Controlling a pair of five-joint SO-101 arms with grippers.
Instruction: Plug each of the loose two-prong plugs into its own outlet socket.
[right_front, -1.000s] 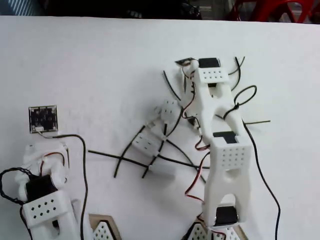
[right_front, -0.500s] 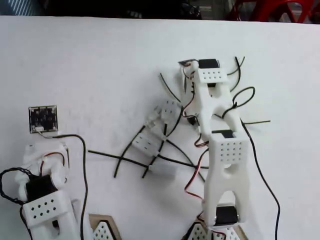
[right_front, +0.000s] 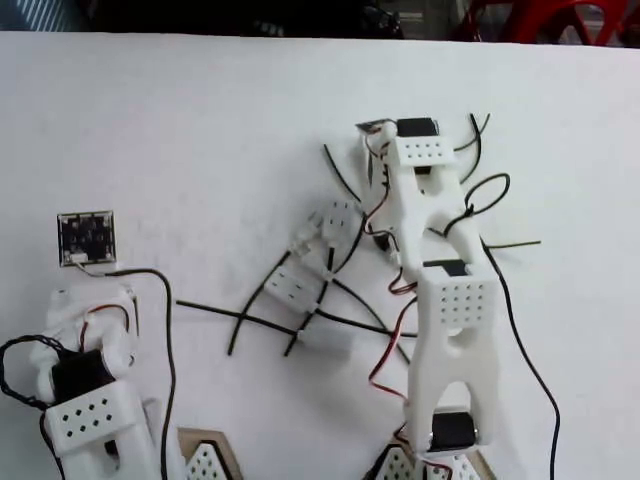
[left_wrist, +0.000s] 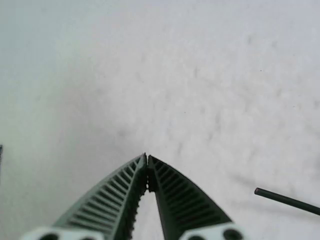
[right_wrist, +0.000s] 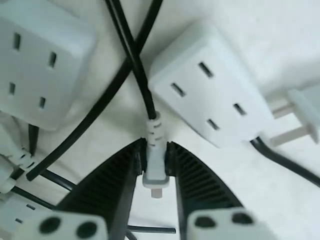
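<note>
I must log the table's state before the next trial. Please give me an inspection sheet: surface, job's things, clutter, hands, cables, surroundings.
Surface: white table, no damage seen.
Job's things: outlet block and second outlet block, visible sockets empty; white plug in the right hand; loose plug lying beside the first block, prongs bare.
Clutter: none seen.
Hands: left hand shut, empty, over bare table; right hand shut on the white plug.
Cables: black cords crossing around the blocks.
Surroundings: dark room behind the table; red frame at the far edge.
</note>
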